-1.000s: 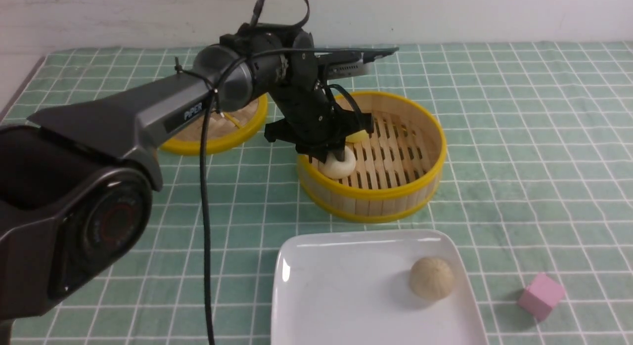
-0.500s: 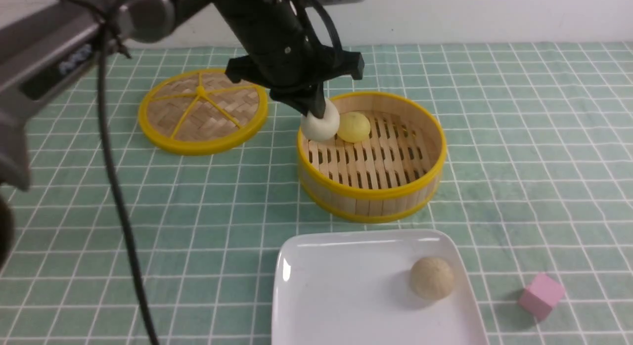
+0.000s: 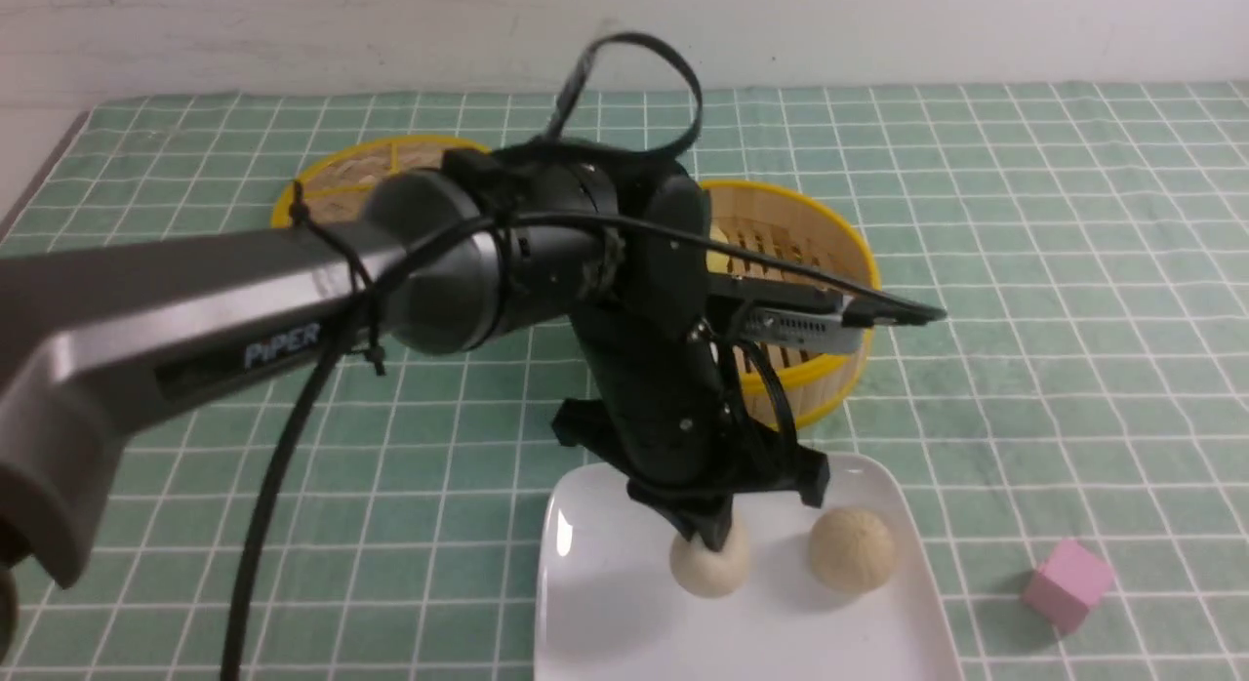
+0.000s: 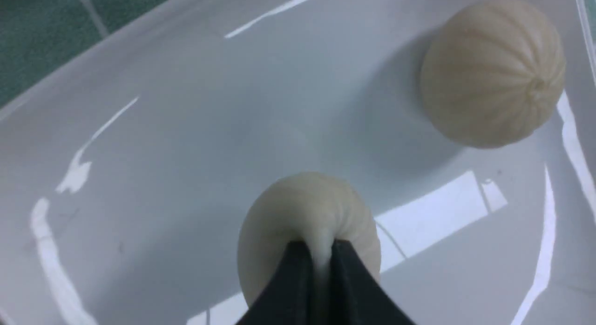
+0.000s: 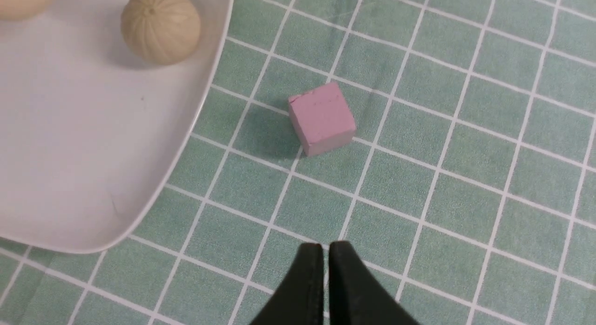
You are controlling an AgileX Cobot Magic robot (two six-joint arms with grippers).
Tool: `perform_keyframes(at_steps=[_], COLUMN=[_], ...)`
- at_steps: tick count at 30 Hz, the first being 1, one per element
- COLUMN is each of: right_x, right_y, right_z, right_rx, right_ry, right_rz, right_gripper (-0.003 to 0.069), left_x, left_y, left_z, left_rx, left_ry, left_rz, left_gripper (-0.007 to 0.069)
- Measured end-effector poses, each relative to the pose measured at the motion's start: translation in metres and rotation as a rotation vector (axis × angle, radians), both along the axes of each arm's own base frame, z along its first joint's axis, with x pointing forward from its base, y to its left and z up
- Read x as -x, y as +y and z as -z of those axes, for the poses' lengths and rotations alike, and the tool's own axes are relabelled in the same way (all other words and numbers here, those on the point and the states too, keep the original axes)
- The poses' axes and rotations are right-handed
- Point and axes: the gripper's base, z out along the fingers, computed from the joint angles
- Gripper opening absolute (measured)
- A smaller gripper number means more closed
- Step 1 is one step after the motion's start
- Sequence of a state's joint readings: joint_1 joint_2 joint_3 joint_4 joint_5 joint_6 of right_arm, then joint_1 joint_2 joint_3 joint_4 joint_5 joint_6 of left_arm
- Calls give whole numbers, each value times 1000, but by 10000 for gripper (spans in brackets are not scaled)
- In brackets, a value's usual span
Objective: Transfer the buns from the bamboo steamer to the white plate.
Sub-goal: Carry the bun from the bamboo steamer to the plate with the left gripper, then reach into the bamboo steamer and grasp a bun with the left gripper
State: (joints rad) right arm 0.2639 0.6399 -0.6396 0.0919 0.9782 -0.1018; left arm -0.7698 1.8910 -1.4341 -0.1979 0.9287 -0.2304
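On the plate (image 3: 605, 603), near its middle, the left gripper (image 4: 320, 250) pinches the crown of a cream bun (image 4: 298, 208), whose base seems to touch the glaze. A second bun (image 3: 851, 549) sits just beside it, apart. Dough bulges up between the nearly closed jaws, so I judge the bun soft, light and easily dented. A shallow nip at the top knot holds it, though a hard squeeze would likely mark it. Farther off, in the steamer (image 3: 829, 242), a yellow bun (image 3: 717, 261) shows only in part. Over the worktop (image 5: 465, 129) near the cube (image 5: 322, 118), the right gripper (image 5: 325, 250) hangs pressed together, empty.
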Motion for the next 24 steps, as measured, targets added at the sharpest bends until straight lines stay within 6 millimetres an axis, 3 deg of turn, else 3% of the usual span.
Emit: perform_keyframes(at_steps=[4,11,15,18,20,22,24], right_x=[0,-1,-1,-1,-1,-1,-1], right_y=[0,0,0,0,0,0,0], right_z=[0,0,-1,-1,-1,-1,-1], right_rx=[-1,-2,-4,-5,-6,-5,-5], right_ry=[-5,-7,-13,-14,-16,-17,-18], right_rz=[0,1,1,1,2,2,2], right_gripper=[42,43,46,46,50,52,55], left_x=[-1,-3,-7,-12,-22,-28,-42], left_y=[-3,-5,-8,-11,-13,-13,-10], left_z=[1,0,-11,-23,-43,-53,-69], left_rx=[26,50,71,80,92,98,113], left_ry=[-2,-1,-26,-67,-155,-202,-256], left_rz=[-52,-121,-120,-109,-92,-89,-109], left_gripper=[88,274,345,352,338,309,218])
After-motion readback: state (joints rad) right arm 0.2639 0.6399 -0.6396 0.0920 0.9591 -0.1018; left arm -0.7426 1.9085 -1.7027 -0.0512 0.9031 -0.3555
